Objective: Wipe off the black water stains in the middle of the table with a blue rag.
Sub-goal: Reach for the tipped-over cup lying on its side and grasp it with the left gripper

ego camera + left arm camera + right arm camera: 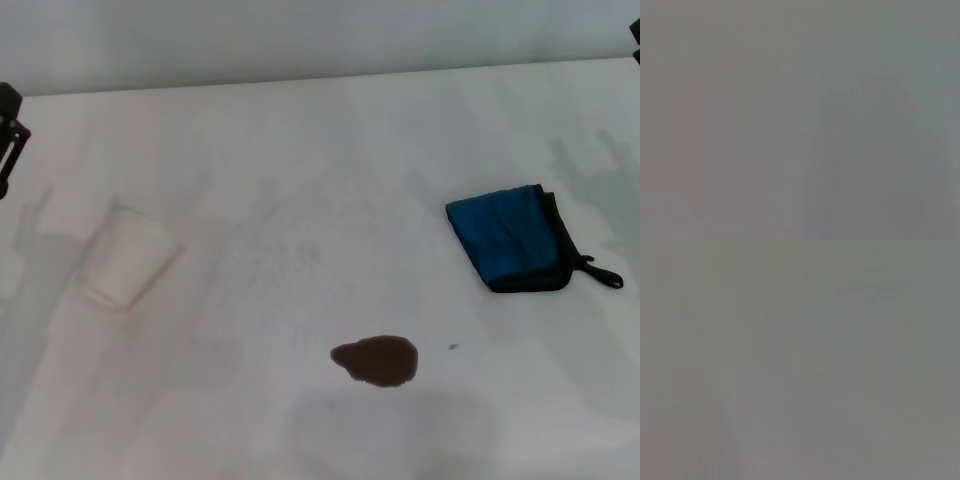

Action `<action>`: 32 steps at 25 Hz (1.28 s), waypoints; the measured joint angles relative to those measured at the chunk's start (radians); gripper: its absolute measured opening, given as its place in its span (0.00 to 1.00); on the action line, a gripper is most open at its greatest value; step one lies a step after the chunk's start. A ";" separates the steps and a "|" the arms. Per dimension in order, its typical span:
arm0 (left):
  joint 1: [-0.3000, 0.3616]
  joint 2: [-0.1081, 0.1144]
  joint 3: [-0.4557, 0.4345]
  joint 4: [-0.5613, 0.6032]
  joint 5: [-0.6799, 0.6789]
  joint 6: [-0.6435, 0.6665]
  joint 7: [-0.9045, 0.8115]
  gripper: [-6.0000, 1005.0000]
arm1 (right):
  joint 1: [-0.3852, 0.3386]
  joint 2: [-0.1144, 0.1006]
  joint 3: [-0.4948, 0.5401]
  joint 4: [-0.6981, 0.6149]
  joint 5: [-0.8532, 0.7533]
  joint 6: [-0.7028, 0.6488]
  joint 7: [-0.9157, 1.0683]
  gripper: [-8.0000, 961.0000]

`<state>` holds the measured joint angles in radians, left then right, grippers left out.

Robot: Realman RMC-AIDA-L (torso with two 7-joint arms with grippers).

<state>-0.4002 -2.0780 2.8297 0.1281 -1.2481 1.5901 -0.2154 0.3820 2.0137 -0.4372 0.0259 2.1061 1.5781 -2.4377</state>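
The black water stains (376, 360) sit as one dark blotch on the white table (300, 180). The blue rag (510, 238) lies folded up and to the right of it, well apart. A paper cup (125, 255) lies tipped off to its left. Left hand (10, 130) and right hand (635, 40) barely peek in at the edges, both open.

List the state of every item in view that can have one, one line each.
black water stains: wet blotch with a small speck beside it, unwiped, on the table.
blue rag: folded, lying flat, apart from the stains, not held.
white paper cup: tipped on its side, on the robot's left.
left end effector: at the left edge, holding nothing.
right end effector: at the far right corner, barely in view.
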 joint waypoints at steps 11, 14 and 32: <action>-0.005 -0.006 -0.005 0.026 0.004 -0.001 0.027 0.86 | -0.026 -0.003 0.004 -0.024 0.004 0.017 0.051 0.90; -0.004 -0.007 -0.006 0.047 0.000 -0.018 0.060 0.86 | -0.028 -0.002 0.004 -0.025 0.005 0.021 0.056 0.89; 0.020 -0.006 0.000 0.085 0.011 -0.004 0.076 0.86 | -0.055 -0.003 0.038 -0.025 0.028 -0.013 0.101 0.89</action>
<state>-0.3807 -2.0837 2.8294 0.2129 -1.2367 1.5857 -0.1397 0.3267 2.0111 -0.3994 0.0014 2.1341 1.5652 -2.3368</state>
